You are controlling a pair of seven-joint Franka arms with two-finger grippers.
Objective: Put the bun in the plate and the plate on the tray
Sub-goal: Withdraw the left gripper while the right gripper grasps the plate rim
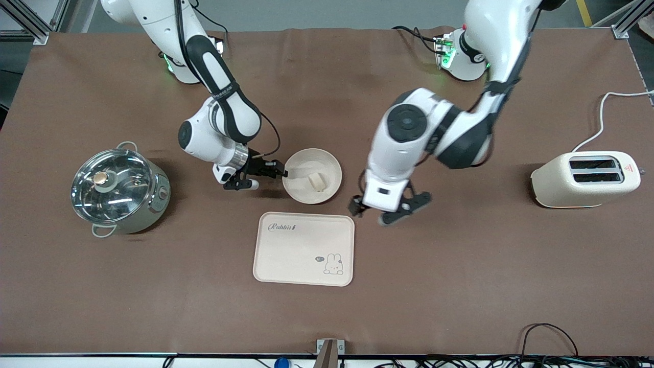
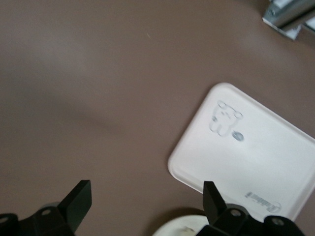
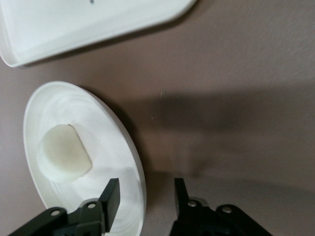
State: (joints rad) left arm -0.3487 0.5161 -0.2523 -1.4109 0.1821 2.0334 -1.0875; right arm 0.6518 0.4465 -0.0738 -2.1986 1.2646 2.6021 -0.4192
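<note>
On smooth round plate (image 1: 299, 166) rim, right claw (image 1: 272, 171) astride, left claw (image 1: 389, 212) apart, lumpy bun (image 1: 317, 181) inside

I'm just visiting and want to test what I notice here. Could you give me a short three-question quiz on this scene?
1. True or false: the bun lies in the plate.
2. The plate is: A) on the tray; B) on the table, farther from the front camera than the tray; C) in the pot.
3. Which pincer straddles the plate's rim?

Key: 1 true. 2 B. 3 The right pincer, open, one finger inside the rim and one outside; the left pincer is open over bare table beside the tray.
</note>
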